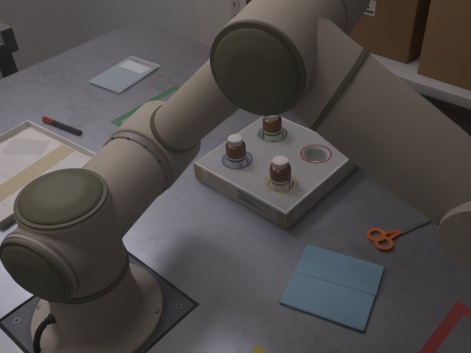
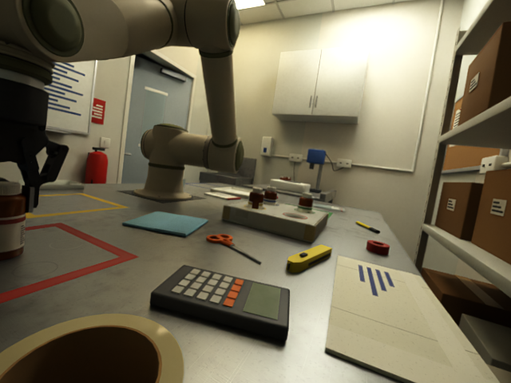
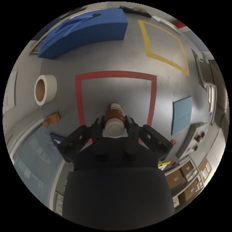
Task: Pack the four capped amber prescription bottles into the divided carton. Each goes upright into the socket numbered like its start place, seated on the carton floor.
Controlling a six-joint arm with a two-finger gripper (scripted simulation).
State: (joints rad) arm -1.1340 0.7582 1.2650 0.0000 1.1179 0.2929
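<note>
The fourth amber bottle (image 3: 114,119) is partly hidden: the second side camera cuts it off at the left edge (image 2: 10,220), and my fingers cover its sides. It stands upright inside the red-taped square (image 3: 116,97) on the table and is clamped near its white cap by my closed gripper (image 3: 114,127). Far across the table sits the divided carton (image 1: 274,171). Bottles stand upright in its blue-ringed (image 1: 235,148), green-ringed (image 1: 272,127) and yellow-ringed (image 1: 280,171) sockets, while the red-ringed socket (image 1: 315,154) holds nothing.
A roll of tape (image 3: 45,89) lies just outside the red square, with a blue box (image 3: 82,31) and a yellow-taped square (image 3: 165,46) beyond. A calculator (image 2: 221,299), yellow knife (image 2: 308,257), orange scissors (image 2: 225,240) and blue cloth (image 2: 165,222) lie between the square and the carton.
</note>
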